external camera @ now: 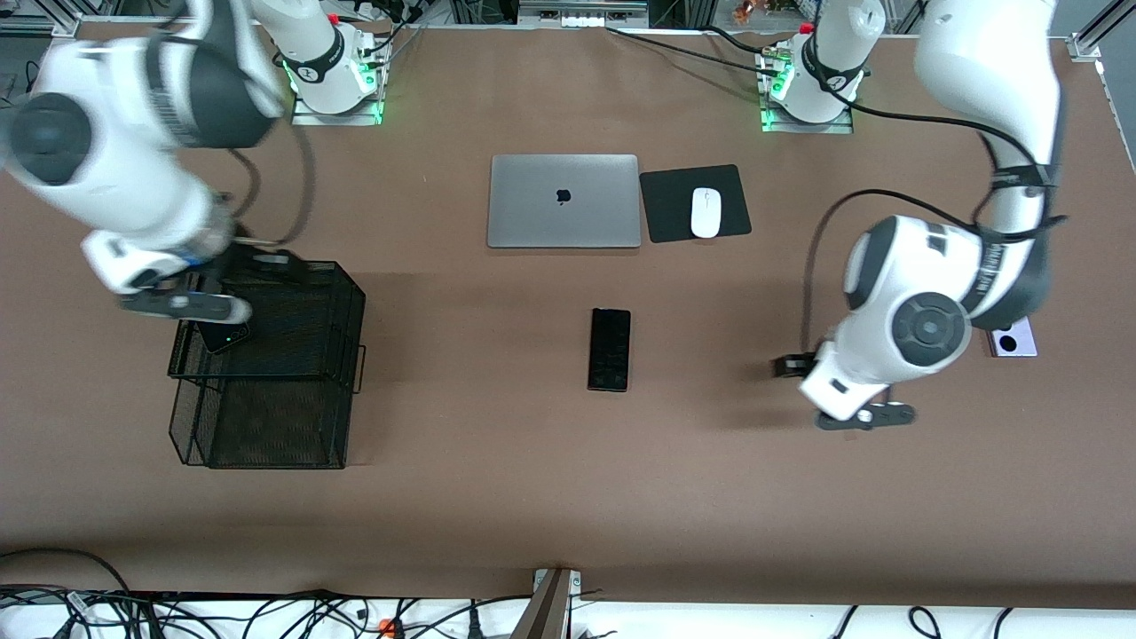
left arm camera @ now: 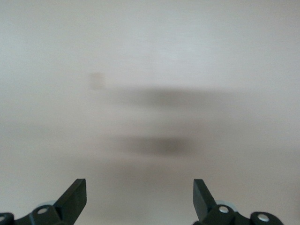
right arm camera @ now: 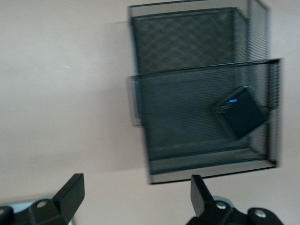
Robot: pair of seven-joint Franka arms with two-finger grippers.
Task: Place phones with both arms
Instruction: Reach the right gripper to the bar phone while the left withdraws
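black flip phone (right arm camera: 240,110): lies askew in the upper tier of the black mesh tray (external camera: 306,359), against the corner wall at the right arm's end; placed, nothing gripping it
slim black phone (external camera: 609,349): flat on the bare counter (external camera: 497,479), nearer the front camera than the silver laptop (external camera: 564,201); untouched, well apart from both pincers
lavender flip phone (external camera: 1012,341): on the counter at the left arm's end, mostly hidden by the left arm's wrist; only one edge and one camera circle show
right pincer (right arm camera: 133,194): fingers apart, empty, over the tray's edge beside the black flip phone
left pincer (left arm camera: 139,197): fingers apart, empty, well above bare counter between the slim phone and the lavender one; its wrist view shows no phone
step, judged: one phone binned, two left on the counter
risk 1: right pincer is well above the mesh, but a low sideways exit could hook the rim and drag or tip the tray, spilling the phone
risk 2: slim phone lies flat and thin; a grasp across its width may skid off or push it along the counter
risk 3: lavender phone sits under the left arm's bulk, so a blind turn could knock it toward the counter's edge
risk 4: both arms going for the tray together could clash above it
white mouse (external camera: 706,212): on its black pad beside the laptop; clear of likely paths
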